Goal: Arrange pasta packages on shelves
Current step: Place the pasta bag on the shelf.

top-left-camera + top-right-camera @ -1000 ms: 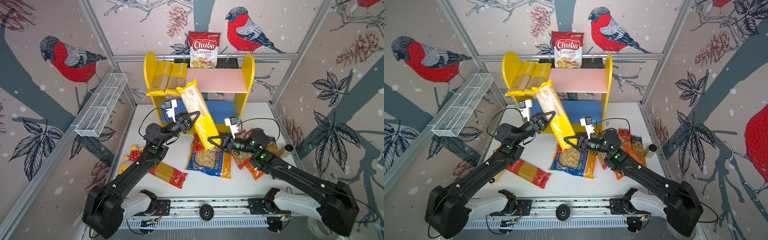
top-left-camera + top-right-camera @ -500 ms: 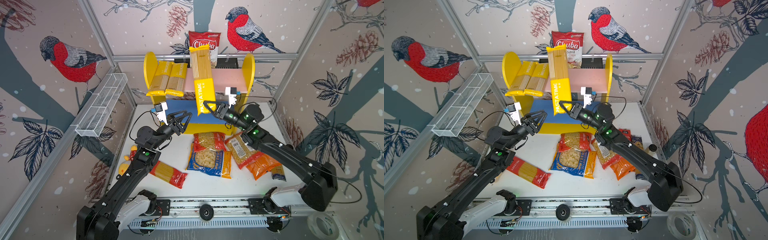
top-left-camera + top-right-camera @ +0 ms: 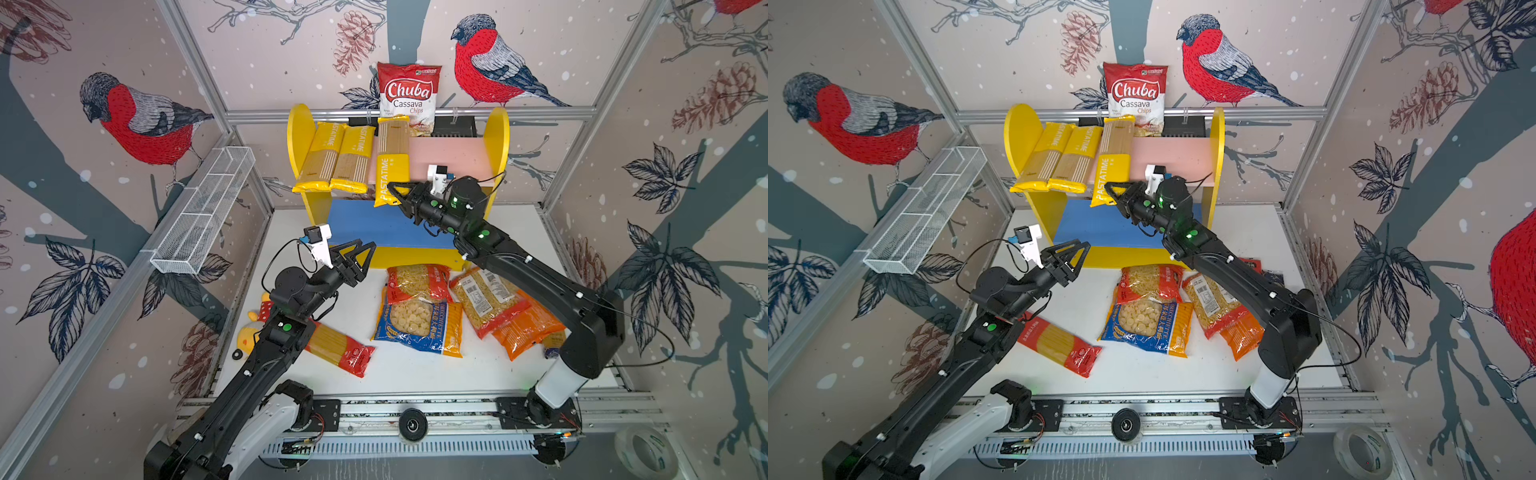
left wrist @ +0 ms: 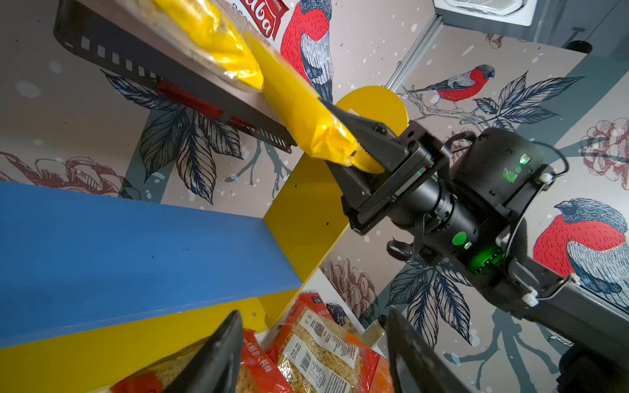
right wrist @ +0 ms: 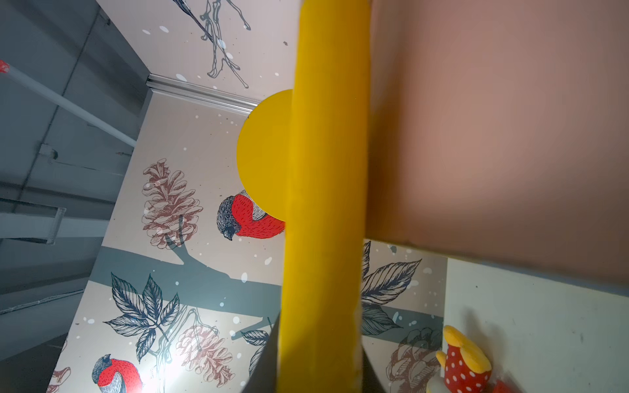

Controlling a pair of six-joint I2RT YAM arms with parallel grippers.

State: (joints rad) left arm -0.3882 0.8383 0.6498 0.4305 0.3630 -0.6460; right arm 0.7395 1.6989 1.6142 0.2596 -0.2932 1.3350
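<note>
On the pink board (image 3: 453,156) I see free room on its right half; the left half is blocked by two yellow packs (image 3: 332,160) and a third pack (image 3: 390,166) beside them. The right arm (image 3: 519,262) crosses in front of this free part. The blue board (image 3: 374,224) is bare, and the left gripper (image 3: 359,249) stands before its edge. On the table (image 3: 361,303), short-pasta bags (image 3: 419,316) fill the middle and right side.

Right tool (image 3: 395,193) grips PASTATIME pack (image 3: 390,162) on shelves (image 3: 496,137).
</note>
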